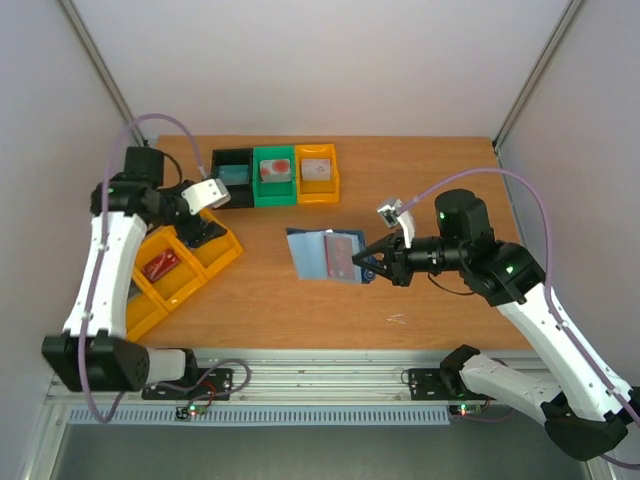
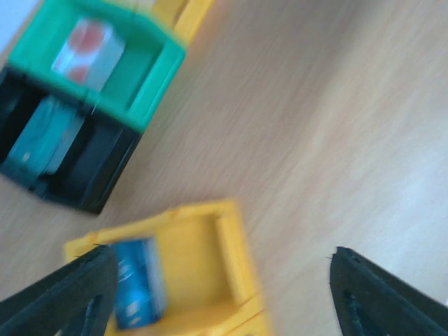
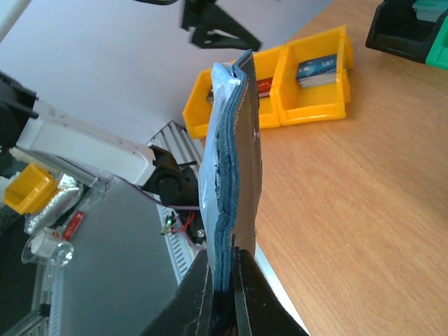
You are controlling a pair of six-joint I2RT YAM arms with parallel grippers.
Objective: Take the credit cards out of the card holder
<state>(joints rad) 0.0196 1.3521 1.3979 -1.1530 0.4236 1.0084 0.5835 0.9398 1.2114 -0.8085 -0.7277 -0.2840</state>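
Observation:
The blue-grey card holder (image 1: 318,254) hangs open above the table with a reddish credit card (image 1: 343,256) showing in its pocket page. My right gripper (image 1: 372,262) is shut on its right edge. In the right wrist view the card holder (image 3: 231,175) stands edge-on between the right gripper's (image 3: 222,269) jaws. My left gripper (image 2: 222,253) is open and holds nothing. It hovers over a yellow bin (image 2: 234,245) where a blue credit card (image 2: 140,290) lies. From above, the left gripper (image 1: 205,232) is over the yellow bins (image 1: 225,258).
A red card (image 1: 160,265) lies in another yellow compartment. At the back stand a black bin (image 1: 232,172), a green bin (image 1: 274,172) and an orange bin (image 1: 318,172), each holding a card. Walls close in both sides.

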